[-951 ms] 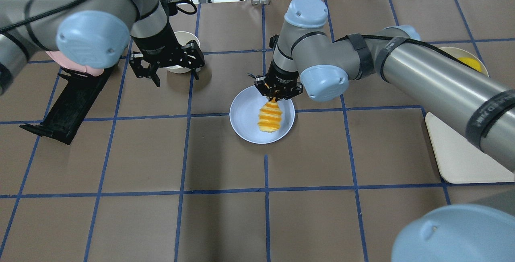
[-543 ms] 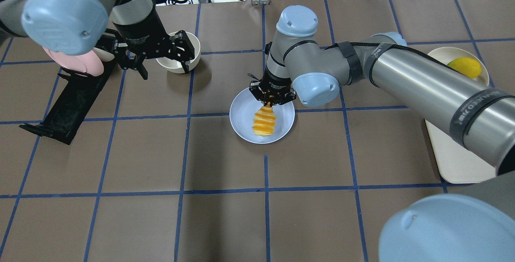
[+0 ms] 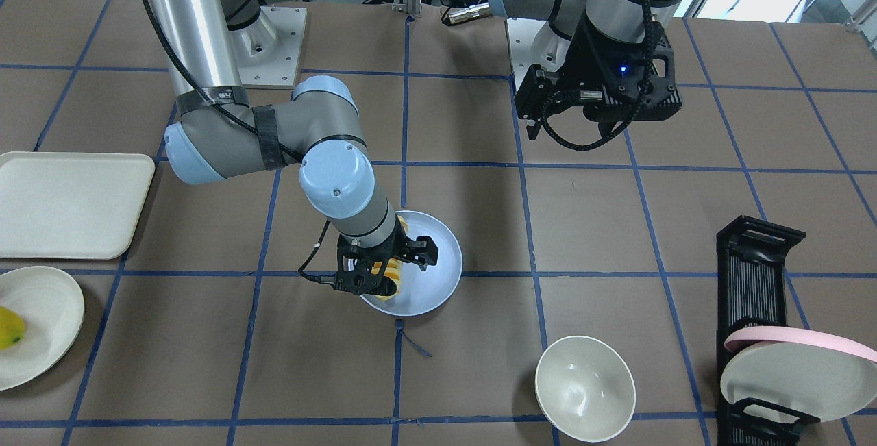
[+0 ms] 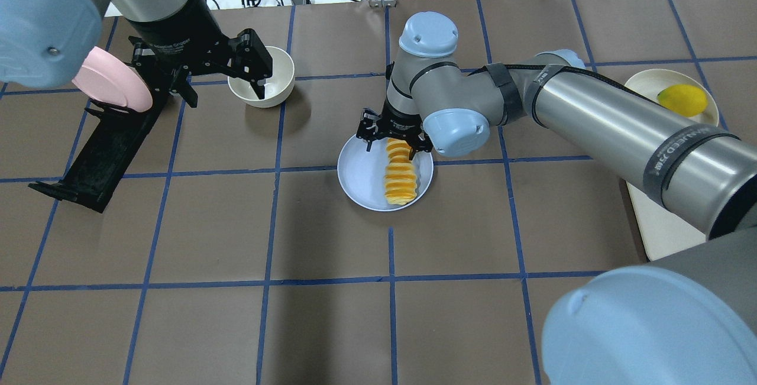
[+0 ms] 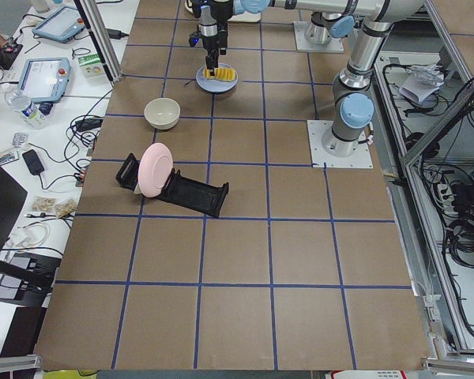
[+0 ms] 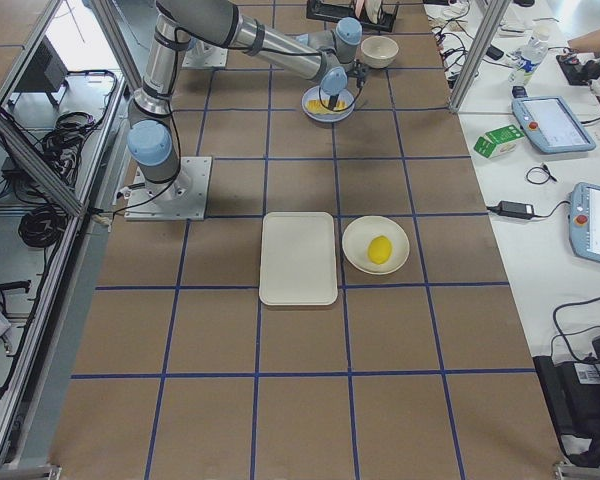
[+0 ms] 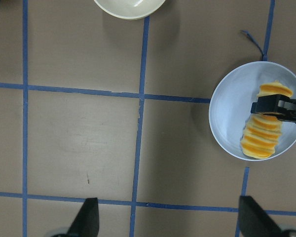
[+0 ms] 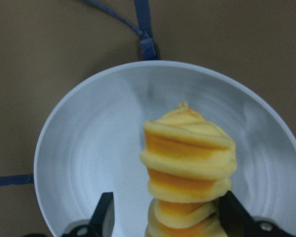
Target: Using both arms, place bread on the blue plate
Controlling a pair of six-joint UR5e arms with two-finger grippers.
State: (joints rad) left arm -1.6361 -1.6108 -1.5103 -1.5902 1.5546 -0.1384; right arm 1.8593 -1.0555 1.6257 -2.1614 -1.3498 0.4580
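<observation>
Loosely between fingers (image 8: 105,213) of right hand (image 4: 396,146): bread (image 4: 400,179).

Grey metal arms (image 4: 597,116), pale-blue joint caps (image 4: 428,33), black strapped cable (image 3: 156,28), black left claw (image 4: 226,96) with blue LED (image 3: 622,69).

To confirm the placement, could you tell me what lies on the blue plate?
The bread lies on the plate; the open right gripper straddles and covers one end of it.

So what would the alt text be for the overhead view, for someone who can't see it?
A sliced bread loaf lies on a pale blue plate mid-table, the right gripper open astride its far end. The left gripper hangs open by a cream bowl to the left.
</observation>
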